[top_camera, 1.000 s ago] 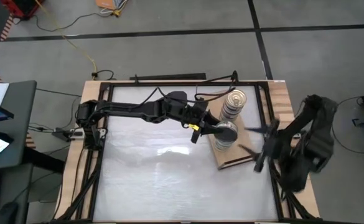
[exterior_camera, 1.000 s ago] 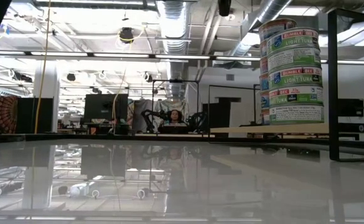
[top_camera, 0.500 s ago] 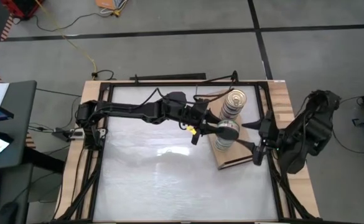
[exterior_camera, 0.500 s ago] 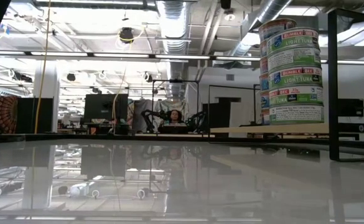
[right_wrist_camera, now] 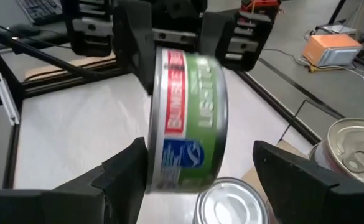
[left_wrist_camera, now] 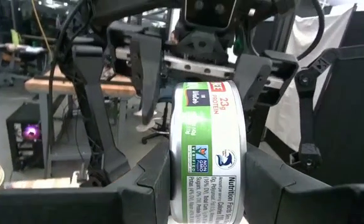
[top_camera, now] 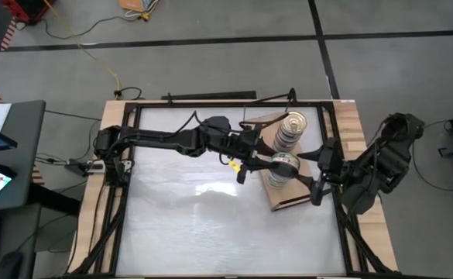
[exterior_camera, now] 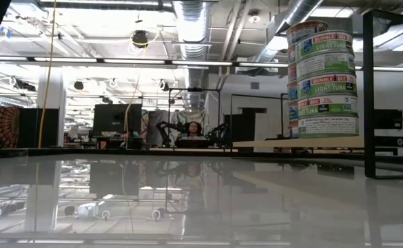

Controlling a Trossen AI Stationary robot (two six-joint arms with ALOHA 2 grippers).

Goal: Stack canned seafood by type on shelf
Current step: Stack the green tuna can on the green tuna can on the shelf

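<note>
My left gripper reaches level across the table and is shut on a green-labelled tin, held on edge above the near stack of canned seafood. A second stack stands behind it. Both rest on the light-brown shelf at the table's right. My right gripper faces the held tin from the right. It is open, with one finger on each side of the tin; I cannot tell whether they touch it. The low view shows only a tall stack on the shelf. My left gripper pinches the tin by its two flat faces, one finger on each. The fingers come level from the table's left. The tin stands on edge with its labelled wall toward the wrist camera, lifted clear above the near stack.
The near stack's plain silver lid and the far stack's pull-tab lid sit close under and beside the two grippers. A black frame runs round the white tabletop, which lies bare to the left and near side of the shelf.
My right gripper has come in from the table's right edge toward the held tin and has rolled, staying open. My left gripper has rolled in place, tipping the tin from flat toward standing on edge.
</note>
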